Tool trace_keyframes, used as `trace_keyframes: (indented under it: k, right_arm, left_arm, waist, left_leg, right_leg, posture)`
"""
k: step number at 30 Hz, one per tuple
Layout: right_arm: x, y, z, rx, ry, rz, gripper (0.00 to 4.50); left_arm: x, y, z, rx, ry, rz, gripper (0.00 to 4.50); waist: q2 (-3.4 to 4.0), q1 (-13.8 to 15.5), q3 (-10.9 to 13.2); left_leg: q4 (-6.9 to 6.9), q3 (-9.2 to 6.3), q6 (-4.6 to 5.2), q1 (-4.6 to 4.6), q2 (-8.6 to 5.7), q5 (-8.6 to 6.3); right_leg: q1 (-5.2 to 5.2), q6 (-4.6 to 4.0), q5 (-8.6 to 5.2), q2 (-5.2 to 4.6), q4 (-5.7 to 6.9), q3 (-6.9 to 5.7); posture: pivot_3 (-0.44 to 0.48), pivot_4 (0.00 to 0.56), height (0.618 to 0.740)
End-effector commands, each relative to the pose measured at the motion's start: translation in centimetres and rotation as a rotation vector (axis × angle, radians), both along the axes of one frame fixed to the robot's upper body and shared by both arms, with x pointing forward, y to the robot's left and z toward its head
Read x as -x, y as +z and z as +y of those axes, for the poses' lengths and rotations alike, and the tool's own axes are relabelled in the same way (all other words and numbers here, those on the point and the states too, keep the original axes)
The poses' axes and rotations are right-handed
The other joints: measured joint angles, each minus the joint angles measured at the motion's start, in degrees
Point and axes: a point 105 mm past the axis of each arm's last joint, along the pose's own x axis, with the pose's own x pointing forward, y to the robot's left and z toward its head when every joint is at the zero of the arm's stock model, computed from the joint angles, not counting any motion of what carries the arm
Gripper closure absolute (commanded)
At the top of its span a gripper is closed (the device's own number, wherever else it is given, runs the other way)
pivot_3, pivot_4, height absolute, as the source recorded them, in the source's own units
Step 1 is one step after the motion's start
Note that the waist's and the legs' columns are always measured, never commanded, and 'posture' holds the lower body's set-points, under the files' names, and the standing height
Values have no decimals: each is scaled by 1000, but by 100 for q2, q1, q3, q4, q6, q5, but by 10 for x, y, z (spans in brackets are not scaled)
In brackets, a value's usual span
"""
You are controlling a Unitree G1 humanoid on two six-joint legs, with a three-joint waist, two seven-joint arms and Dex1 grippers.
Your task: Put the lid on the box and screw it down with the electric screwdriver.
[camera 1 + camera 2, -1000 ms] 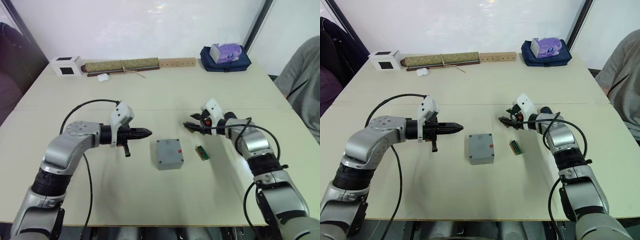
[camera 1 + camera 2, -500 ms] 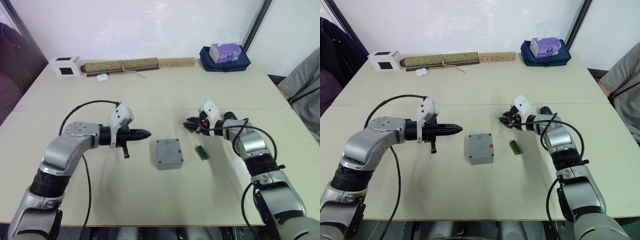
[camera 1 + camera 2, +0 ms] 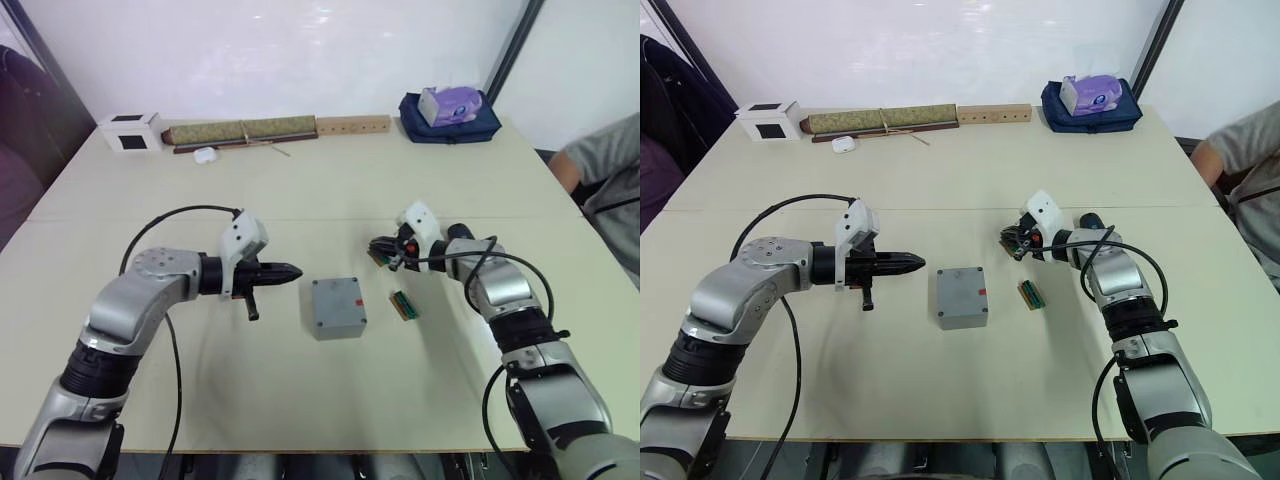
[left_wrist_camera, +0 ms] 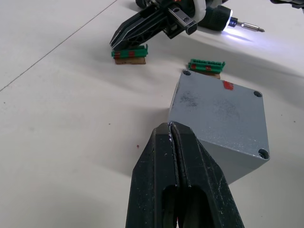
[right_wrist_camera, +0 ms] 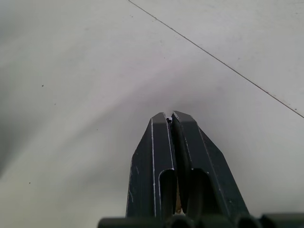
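You see the matte grey, round-cornered box [image 3: 338,307] lidded between both closed, empty grippers: left gripper [image 3: 292,270], right gripper [image 3: 377,247].

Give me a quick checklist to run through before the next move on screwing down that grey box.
1. Lid on the box: its top looks closed and flush. Ok.
2. Corner screws: dark spots at the corners, depth unreadable. Cannot tell.
3. Electric screwdriver: tip lit, beside the right gripper. Whether anything grips it: cannot tell.
4. Right gripper ready to drive: fingers shut with nothing between them, slanting low over a green circuit board. Not ok.
5. Left gripper: shut, empty, just short of the box, not bracing it. Not ok.
6. Second green circuit board: beside the box, apart from it. Ok.
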Motion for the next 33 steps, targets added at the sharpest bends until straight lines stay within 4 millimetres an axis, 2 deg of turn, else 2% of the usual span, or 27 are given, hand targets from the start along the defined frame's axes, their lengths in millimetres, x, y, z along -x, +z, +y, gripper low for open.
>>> trace_keyframes:
  k: [1, 8, 13, 17, 21, 26, 30, 33]
  right_arm:
    - [1, 25, -1, -9, 25, -95, 4417]
    - [4, 32, -1, -14, 37, -114, 4417]
    - [8, 53, -5, -46, 29, -172, 4417]
    - [24, 73, -5, -77, 56, -210, 4417]
    - [61, 82, 1, -116, 111, -198, 4417]
    - [114, 59, 32, -150, 203, -85, 4417]
    - [119, 43, 46, -147, 193, -59, 4417]
    - [118, 41, 47, -154, 181, -51, 4417]
  left_arm:
    - [0, 5, -2, 2, -17, -33, 4500]
    - [-1, 3, -4, -12, -29, -38, 4500]
    - [0, 8, -4, 10, -34, -31, 4500]
    - [4, 15, -1, 16, -44, -30, 4500]
    - [11, 15, -1, -44, -81, -59, 4500]
    - [25, 11, -4, -69, -141, -35, 4500]
    - [23, 5, -5, -87, -154, -29, 4500]
    - [21, 4, -6, -86, -154, -32, 4500]
  waist:
    - [0, 1, 0]
    - [0, 2, 0]
    - [1, 5, 0]
    - [1, 18, 0]
    - [0, 37, 0]
    - [-3, 21, -2]
    - [-3, -6, -2]
    - [-4, 12, -2]
  left_leg:
    - [0, 0, 0, 0, 0, 0]
    - [0, 0, 0, 0, 0, 0]
    - [0, 0, 0, 0, 0, 0]
    - [-1, -1, 0, -1, 2, 0]
    - [-1, -4, 0, -1, 2, 0]
    - [-3, -9, 1, 0, 7, -1]
    - [-3, -5, 1, 6, 3, -1]
    - [-2, -6, 1, 7, 2, 0]
  right_leg:
    - [0, 0, 0, 0, 0, 0]
    - [0, 0, 0, 0, 0, 0]
    - [0, 0, 0, 0, 0, 0]
    - [-1, 0, 0, 0, -1, 0]
    - [1, 0, 0, -1, -1, -1]
    - [6, -1, -1, -1, -5, -3]
    - [6, -2, 0, 4, 2, -1]
    - [6, -3, 1, 7, 3, -2]
  posture:
    - [0, 150, 740]
    - [0, 150, 740]
    - [0, 150, 740]
    - [0, 150, 740]
    - [0, 150, 740]
    - [0, 150, 740]
    - [0, 150, 740]
    - [0, 150, 740]
